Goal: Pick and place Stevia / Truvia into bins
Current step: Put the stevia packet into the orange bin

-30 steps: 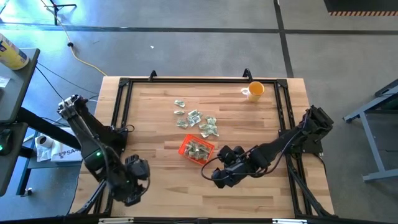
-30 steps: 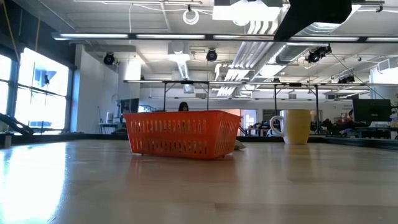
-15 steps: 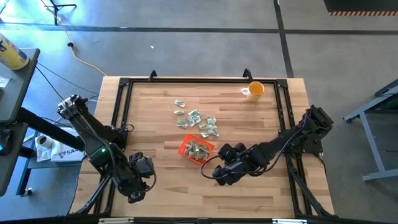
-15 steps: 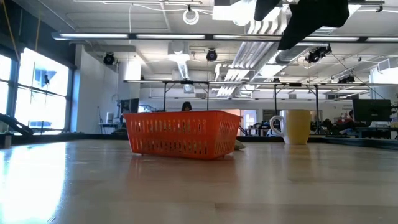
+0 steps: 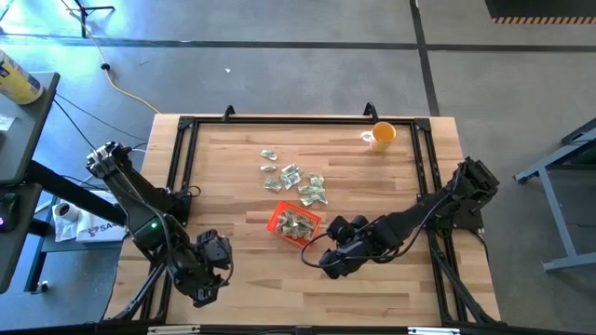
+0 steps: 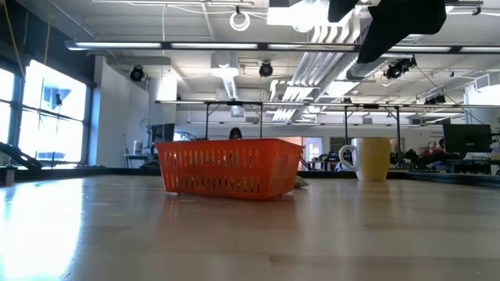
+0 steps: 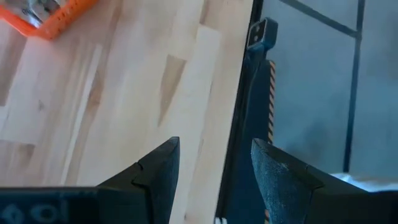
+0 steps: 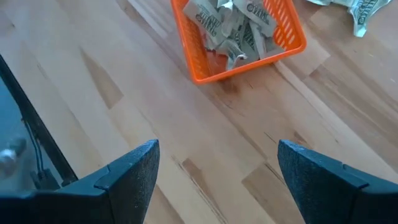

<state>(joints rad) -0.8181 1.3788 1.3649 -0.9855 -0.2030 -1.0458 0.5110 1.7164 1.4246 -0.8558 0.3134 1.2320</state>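
Note:
The orange bin [image 5: 295,224] stands on the wooden table near its middle and holds several pale green and white sachets [image 8: 236,28]. More sachets [image 5: 298,179] lie loose on the table beyond it. My right gripper [image 5: 328,263] is open and empty, above the table just near-right of the bin. My left gripper [image 5: 210,279] is open and empty, above the table's near left edge. The bin also shows in the low view [image 6: 229,167] and the left wrist view [image 7: 53,15].
A yellow-orange cup [image 5: 381,136] stands at the table's far right; it also shows in the low view [image 6: 372,159]. A black frame [image 5: 182,158] runs round the table's edges. Bare wood lies in front of the bin.
My left gripper has moved a little toward the table's right edge, along the near edge. My right arm has shifted slightly in the low view.

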